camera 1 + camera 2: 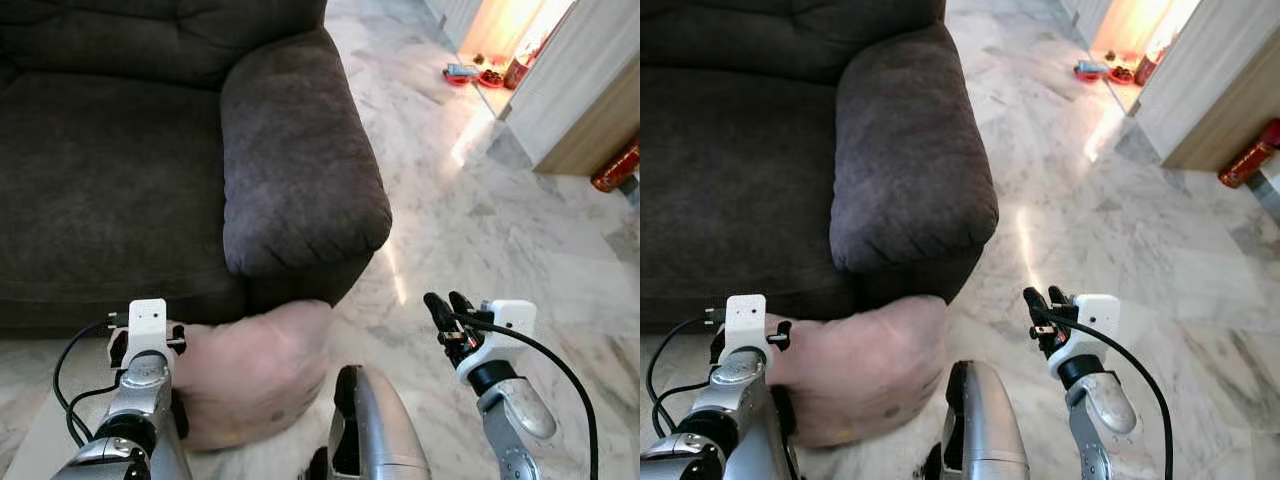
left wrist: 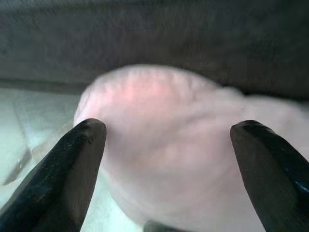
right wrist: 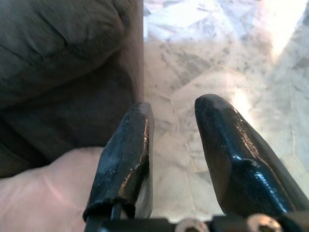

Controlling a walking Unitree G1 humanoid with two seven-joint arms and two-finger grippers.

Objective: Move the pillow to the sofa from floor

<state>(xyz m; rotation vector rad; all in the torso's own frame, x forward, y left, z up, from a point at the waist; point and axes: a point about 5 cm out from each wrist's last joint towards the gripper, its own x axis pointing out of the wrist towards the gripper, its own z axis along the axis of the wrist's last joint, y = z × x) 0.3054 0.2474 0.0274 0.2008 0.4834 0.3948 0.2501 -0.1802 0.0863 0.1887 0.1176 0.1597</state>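
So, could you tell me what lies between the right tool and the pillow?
Only bare marble floor separates the right tool from the pink pillow, as the left eye view shows.

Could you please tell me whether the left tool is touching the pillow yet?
Cannot tell: in the left wrist view the left tool straddles the pillow with fingers wide open, contact unclear.

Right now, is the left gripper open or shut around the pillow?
Open: the left gripper has its fingers spread wide either side of the pink pillow.
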